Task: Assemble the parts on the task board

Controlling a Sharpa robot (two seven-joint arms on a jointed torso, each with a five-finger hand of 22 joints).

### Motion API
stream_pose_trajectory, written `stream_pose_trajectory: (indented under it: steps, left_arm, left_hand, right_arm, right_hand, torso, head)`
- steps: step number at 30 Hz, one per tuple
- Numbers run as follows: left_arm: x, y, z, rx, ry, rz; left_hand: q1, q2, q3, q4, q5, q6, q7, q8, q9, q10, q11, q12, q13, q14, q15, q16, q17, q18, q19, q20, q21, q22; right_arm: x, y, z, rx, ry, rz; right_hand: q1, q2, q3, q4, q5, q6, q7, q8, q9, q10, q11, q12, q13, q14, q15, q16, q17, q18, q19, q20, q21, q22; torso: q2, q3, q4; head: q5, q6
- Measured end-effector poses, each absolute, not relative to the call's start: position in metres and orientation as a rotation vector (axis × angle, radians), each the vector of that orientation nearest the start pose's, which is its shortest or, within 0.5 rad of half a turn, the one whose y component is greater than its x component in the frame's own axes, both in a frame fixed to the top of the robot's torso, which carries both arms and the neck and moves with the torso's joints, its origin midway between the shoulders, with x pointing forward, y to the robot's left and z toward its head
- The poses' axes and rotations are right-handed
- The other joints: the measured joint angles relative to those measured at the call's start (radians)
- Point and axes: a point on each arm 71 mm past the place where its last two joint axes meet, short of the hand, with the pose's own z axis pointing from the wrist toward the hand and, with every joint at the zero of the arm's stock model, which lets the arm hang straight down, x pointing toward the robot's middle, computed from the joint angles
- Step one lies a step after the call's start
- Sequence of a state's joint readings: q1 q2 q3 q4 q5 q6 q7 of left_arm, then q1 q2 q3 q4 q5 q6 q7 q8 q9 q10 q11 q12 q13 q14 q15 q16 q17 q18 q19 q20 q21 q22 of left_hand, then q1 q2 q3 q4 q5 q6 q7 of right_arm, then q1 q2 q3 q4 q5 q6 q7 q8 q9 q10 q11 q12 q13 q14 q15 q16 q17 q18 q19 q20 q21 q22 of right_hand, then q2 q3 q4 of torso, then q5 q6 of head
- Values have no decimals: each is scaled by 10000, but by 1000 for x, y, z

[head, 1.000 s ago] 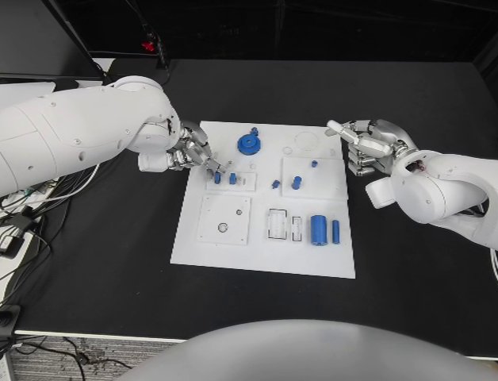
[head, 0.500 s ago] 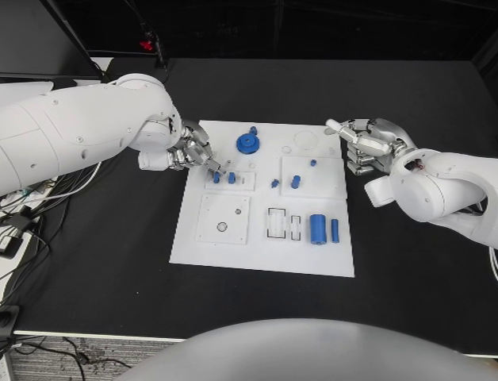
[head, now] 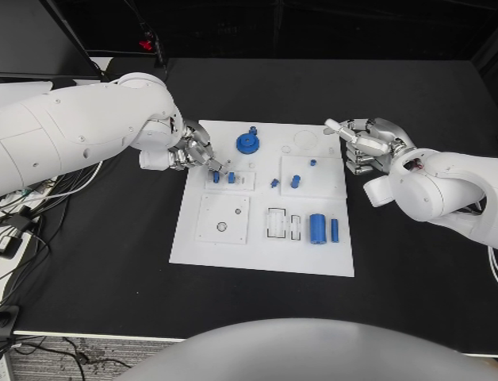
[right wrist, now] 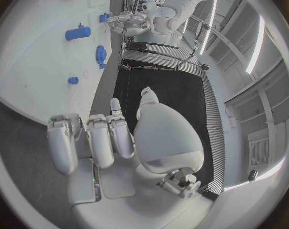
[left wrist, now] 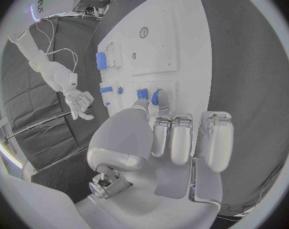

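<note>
- Task board (head: 266,254): a white plate lying flat in the middle of the black table (head: 101,278), between the two arms. Against the earlier head views nothing on it is displaced; every blue part lies where it did.
- Left hand (head: 192,152): at the board's left edge, fingers drawn together, with one fingertip (head: 217,171) reaching down to the two small pegs (head: 223,177) in the upper-left fixture. The left wrist view shows that tip touching the nearer peg. Whether the peg is pinched or merely pressed cannot be told. Over the last second the hand barely shifts, which suggests a fine seating or grasping step rather than a transfer.
- Gear (head: 248,143): blue, at the board's upper middle, standing apart from both hands and unmoved.
- Central pegs (head: 285,182): short blue pieces in the square fixture right of the left hand, untouched.
- Cylinder (head: 318,229): the largest blue part, lying lengthwise in the lower right of the board, with a thin rod (head: 334,230) just beside it. Both lie loose, so that part of the assembly appears not yet done.
- Right hand (head: 367,145): held at the board's upper-right corner, fingers curled inward with nothing visible in them. It touches no part and has held its place since the earlier views.
- Reading: with no part displaced, the task seems to rest on the left hand's work at the pegs; most pieces are still unassembled.
</note>
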State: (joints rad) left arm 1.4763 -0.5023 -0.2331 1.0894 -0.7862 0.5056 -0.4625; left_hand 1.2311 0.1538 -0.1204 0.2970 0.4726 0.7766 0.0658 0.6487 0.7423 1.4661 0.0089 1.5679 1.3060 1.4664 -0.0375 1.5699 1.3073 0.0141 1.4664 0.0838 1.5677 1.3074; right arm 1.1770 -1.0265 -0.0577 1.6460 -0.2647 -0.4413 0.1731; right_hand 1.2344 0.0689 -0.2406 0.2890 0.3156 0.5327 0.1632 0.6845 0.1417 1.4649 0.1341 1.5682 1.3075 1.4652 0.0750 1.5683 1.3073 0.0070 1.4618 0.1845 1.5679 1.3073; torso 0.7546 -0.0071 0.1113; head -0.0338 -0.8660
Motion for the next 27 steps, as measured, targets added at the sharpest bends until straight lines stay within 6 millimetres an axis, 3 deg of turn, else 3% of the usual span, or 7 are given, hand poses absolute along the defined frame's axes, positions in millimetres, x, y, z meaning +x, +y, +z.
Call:
stream_pose_trajectory:
  steps: [12, 14, 20, 23, 26, 27]
  left_arm:
    - [555, 165, -174, -666, 25754, -4185]
    - [555, 165, -174, -676, 25751, -4168]
    - [555, 164, -174, -695, 25750, -4141]
    - [556, 164, -173, -723, 25712, -4139]
    - [556, 164, -173, -746, 25686, -4154]
    - [556, 164, -173, -746, 25681, -4162]
  left_hand:
    - [-565, -10, -261, -14, 59, 55, 21, -42, -10, 2, -2, -5, 21, 1, -3, 0, 0, 0, 0, 0, 0, 0]
    - [-322, 51, -142, -92, 330, 70, 12, -41, -4, 2, -2, -5, 23, 1, -3, 0, 0, 0, 0, 0, 0, 0]
    - [881, -132, 693, -268, 1077, 26, -38, -91, 100, -11, 6, 100, 82, -12, 24, 0, 0, 0, 0, 0, 0, 0]
    - [1170, -387, 1062, -383, 1517, 20, -33, -113, 143, -13, -22, 41, 70, -3, -4, 0, 0, 0, 0, 0, 0, 0]
    - [1482, -698, 1597, -472, 2208, -18, 6, -114, 203, -12, -22, -4, 10, 6, -28, 0, 0, -1, 0, 0, 0, 0]
    - [1542, -758, 1710, -464, 2270, -20, 10, -114, 224, -13, -22, -7, 10, 7, -28, 0, 0, 0, 0, 0, 0, 0]
  right_arm:
    - [458, -267, -194, 10336, 15777, 11719]
    - [458, -267, -194, 10336, 15779, 11720]
    - [458, -267, -194, 10337, 15780, 11718]
    - [458, -267, -194, 10339, 15780, 11714]
    - [458, -267, -194, 10340, 15780, 11714]
    - [458, -267, -194, 10340, 15780, 11714]
  right_hand:
    - [0, 0, 0, 0, 0, 0, 0, 0, 1, 0, 0, 0, 0, 0, 0, 0, 0, 1, 0, 0, 0, 0]
    - [0, 0, 0, 0, 0, 0, 0, 0, 1, 0, 0, 0, 0, 0, 0, 0, 0, 0, 0, 0, 0, 0]
    - [0, 0, 0, 0, 0, 0, 0, 0, 1, 0, 0, 0, 0, 0, 0, 0, 0, 1, 0, 0, 0, 0]
    - [0, 0, 0, 0, 0, 0, 0, 0, 2, 0, 0, 0, 0, 0, 0, 0, 0, 1, 0, 0, 0, 0]
    - [0, 0, 0, 0, 0, 0, 0, 0, 1, 0, 0, 0, 0, 0, 0, 0, 0, 1, 0, 0, 0, 0]
    - [0, 0, 0, 0, 0, 0, 0, 0, 2, 0, 0, 0, 0, 0, 0, 0, 0, 0, 0, 0, 0, 0]
  torso:
    - [0, 1, 1]
    - [0, 1, 1]
    - [0, 4, 2]
    - [0, 5, 7]
    - [-1, 5, 7]
    - [-1, 5, 8]
  head:
    - [-12, 8]
    - [-12, 9]
    - [-10, -4]
    - [-10, -6]
    - [-13, -6]
    - [-15, -6]
